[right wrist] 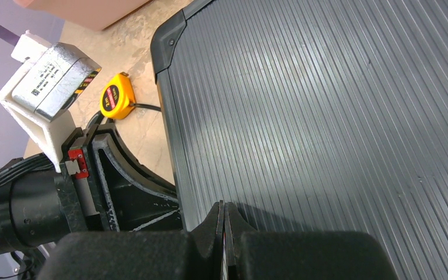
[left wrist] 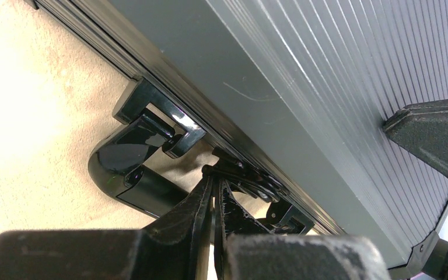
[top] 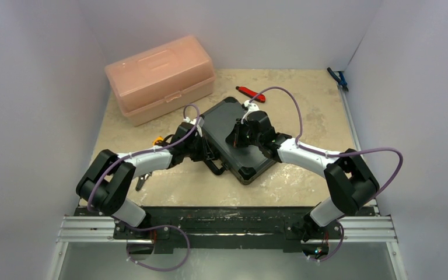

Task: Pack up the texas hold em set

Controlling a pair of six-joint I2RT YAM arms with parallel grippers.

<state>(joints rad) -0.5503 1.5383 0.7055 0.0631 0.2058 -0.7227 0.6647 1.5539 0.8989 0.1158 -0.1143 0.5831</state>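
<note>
From above, the case [top: 220, 122] lay closed in the middle of the table [top: 309, 116]. The pink box [top: 160, 76] stood behind it to the left, and a small red tool [top: 251, 93] lay just past its far corner. The right gripper [top: 236, 140] sat on top of the lid. The left gripper [top: 201, 149] was down at the side edge where the handle [top: 214, 167] sticks out. None of the chips or dice were in sight (presumably inside, though I couldn't see in).

The left wrist camera showed that gripper's fingers pressed together, with nothing visibly between them. Their tips sat right at the latch [left wrist: 245, 178], just beside the glossy handle folded flat on the table.

The right wrist camera showed the other fingers pressed together too, with their tips resting on the ribbed lid [right wrist: 326, 116] near its edge. A yellow tape measure [right wrist: 115, 96] lay on the table beyond the corner of the case.

To my eye the step in hand was fastening the latch. Doing it well would mean keeping the right gripper bearing straight down so the lid stays seated and the case doesn't skid. The left tips should push the latch squarely home without glancing off onto the handle. A slanted push looked likely to shove the whole case sideways.
</note>
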